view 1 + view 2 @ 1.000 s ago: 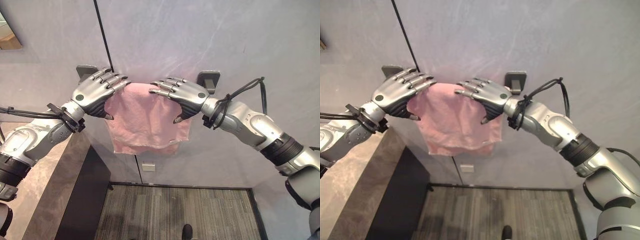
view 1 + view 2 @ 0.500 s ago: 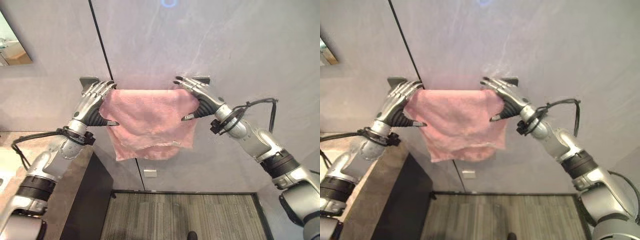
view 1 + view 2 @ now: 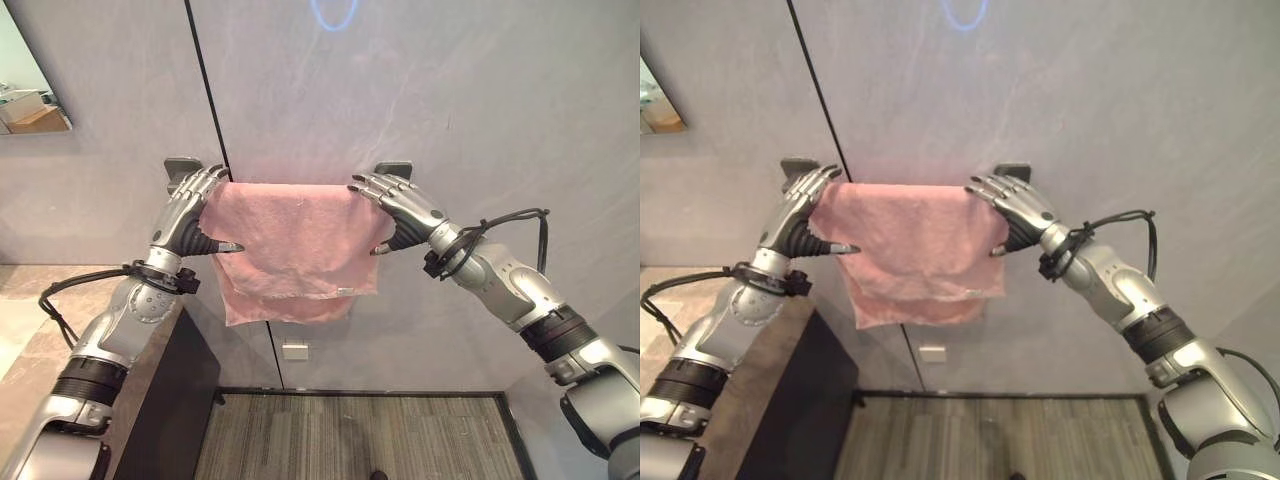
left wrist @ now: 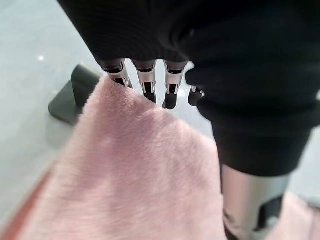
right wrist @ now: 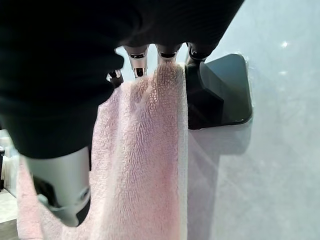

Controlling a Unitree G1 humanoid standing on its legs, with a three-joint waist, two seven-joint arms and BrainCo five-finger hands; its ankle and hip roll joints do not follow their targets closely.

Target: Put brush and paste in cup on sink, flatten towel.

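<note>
A pink towel (image 3: 295, 245) hangs spread over a rail between two dark wall brackets (image 3: 180, 168) (image 3: 395, 168). My left hand (image 3: 188, 215) lies on the towel's top left corner, fingers straight over the rail and thumb sticking out in front of the cloth. My right hand (image 3: 405, 208) rests the same way on the top right corner. In the left wrist view the fingertips (image 4: 147, 87) reach over the towel's top edge (image 4: 125, 180) beside a bracket (image 4: 75, 92). The right wrist view shows the towel (image 5: 145, 150) draped next to the other bracket (image 5: 222, 90).
A marble counter (image 3: 30, 320) with a dark cabinet side (image 3: 170, 400) stands at the lower left, and a mirror (image 3: 30, 100) hangs above it. A small white socket (image 3: 293, 351) sits on the wall under the towel. Grey plank floor (image 3: 350, 440) lies below.
Both hands have slid a little apart along the rail, and the bunched towel now hangs wider and flatter. The camera has also shifted.
</note>
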